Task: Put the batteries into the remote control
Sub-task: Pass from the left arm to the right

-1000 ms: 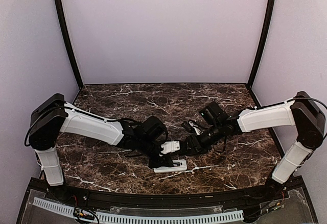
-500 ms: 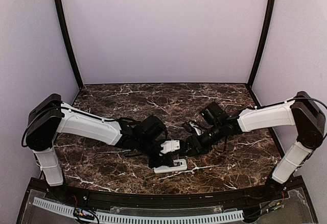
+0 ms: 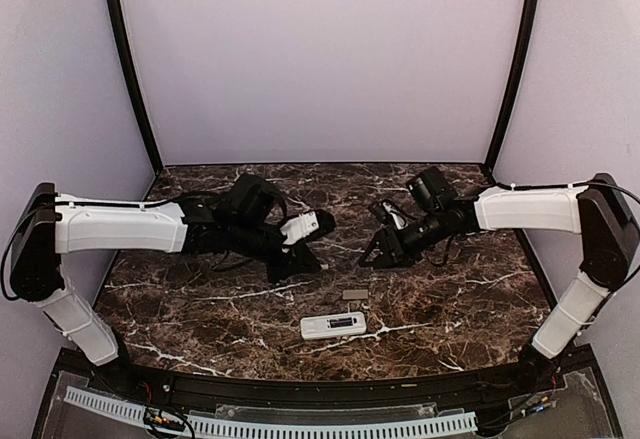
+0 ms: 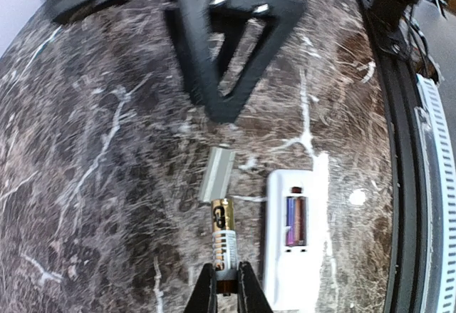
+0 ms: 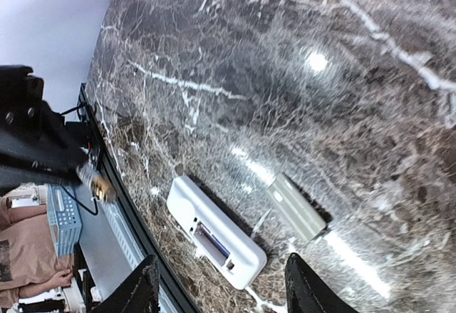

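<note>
Both arms have drawn back from the small white plastic remote control (image 3: 333,325), lying back-up near the front of the dark marble surface (image 3: 200,309). One purple cylindrical battery (image 4: 296,222) sits in its open compartment; left gripper (image 4: 224,284) clamped on a second gold-and-silver battery (image 4: 222,238), right gripper (image 5: 221,288) apart, empty. Judged half done: one cell outstanding.

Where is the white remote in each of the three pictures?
Top view: remote lies low in the centre, near the front edge of the table.
Left wrist view: remote at lower right, beside the battery held in the left hand.
Right wrist view: remote at lower centre.
Shared landmark: the small grey cover lying beside it, in all three.
</note>
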You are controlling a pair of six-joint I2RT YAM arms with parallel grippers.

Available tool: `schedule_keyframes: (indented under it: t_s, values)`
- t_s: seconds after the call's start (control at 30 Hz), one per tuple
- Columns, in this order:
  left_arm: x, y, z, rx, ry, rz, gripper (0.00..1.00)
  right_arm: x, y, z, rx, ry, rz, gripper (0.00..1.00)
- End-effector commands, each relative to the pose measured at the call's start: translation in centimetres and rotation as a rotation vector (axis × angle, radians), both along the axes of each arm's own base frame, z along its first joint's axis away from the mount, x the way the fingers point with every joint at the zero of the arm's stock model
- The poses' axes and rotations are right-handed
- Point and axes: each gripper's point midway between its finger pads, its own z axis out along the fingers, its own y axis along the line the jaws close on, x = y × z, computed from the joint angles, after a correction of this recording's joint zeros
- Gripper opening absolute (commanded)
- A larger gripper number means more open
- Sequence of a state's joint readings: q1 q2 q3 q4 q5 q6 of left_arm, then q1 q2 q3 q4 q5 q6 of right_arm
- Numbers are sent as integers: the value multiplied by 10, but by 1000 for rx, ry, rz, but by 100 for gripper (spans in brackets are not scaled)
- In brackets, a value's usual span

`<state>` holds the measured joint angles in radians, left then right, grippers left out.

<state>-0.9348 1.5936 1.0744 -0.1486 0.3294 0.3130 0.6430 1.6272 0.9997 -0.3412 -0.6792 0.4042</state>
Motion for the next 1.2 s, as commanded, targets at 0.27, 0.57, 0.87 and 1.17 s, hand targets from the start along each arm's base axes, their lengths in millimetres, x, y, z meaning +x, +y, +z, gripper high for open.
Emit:
schedule_keyframes:
  t_s: [0.27,0.57,0.87,1.17]
  values:
    - [89,33,60,-256,103,290,0,22,-40,34,-93,-40,-127,57]
    - [102,72,50,-172,95,397,0,-6,-80,5,-326,119,-187,58]
    - [109,73,45,-170,117,393,0,11,-78,-6,-352,118,-156,58]
    - [121,66,102,-367,-33,388,0,66,-55,85,-164,-122,-311,56]
